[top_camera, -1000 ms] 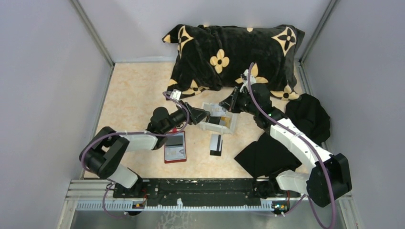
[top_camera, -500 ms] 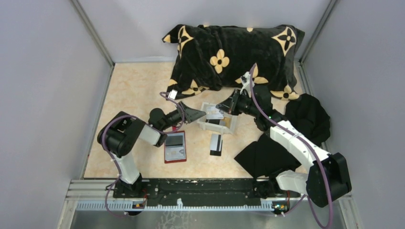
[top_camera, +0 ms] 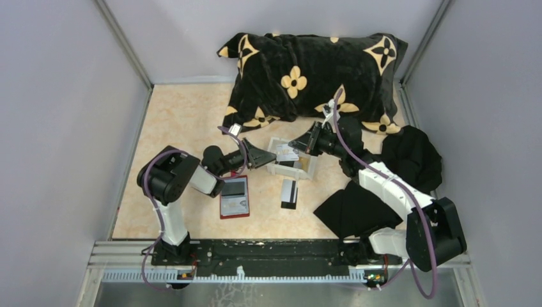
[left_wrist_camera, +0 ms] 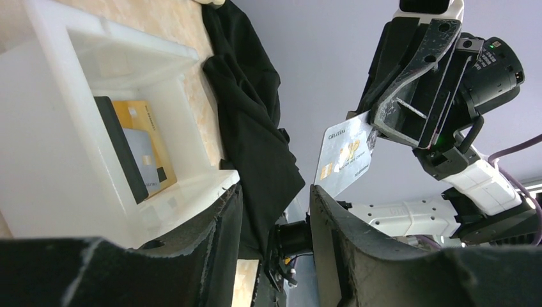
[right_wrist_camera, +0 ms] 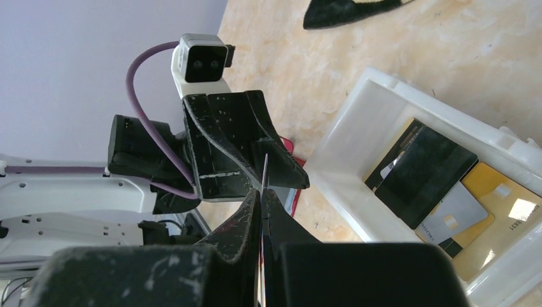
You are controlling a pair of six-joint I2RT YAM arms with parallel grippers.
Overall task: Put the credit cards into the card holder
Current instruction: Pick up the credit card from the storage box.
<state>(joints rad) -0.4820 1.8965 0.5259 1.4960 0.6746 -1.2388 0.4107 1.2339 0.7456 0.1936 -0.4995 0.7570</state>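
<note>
Overhead, we are seeing the task barely under way: the red card holder (top_camera: 234,197) is lying open and flat on the cream marbled table (top_camera: 185,121), just beside the left arm, and whether its greyish pockets are holding anything we cannot tell, while a silver-grey card with a black stripe (top_camera: 289,193) is lying loose near it. The right gripper (top_camera: 296,147) is pinching one pale card (top_camera: 287,155) over the white tray (top_camera: 276,167); the left gripper (top_camera: 265,155) is facing it with jaws spread and nothing between them. Through the left wrist we are looking at that thin, glossy, printed card held by one end, and at three more cards (left_wrist_camera: 146,157) overlapping in the tray's matte moulded well: black, gold and grey. Through the right wrist the held card is showing edge-on, a hairline clamped tight, so most cards are, we are judging, awaiting transfer
</note>
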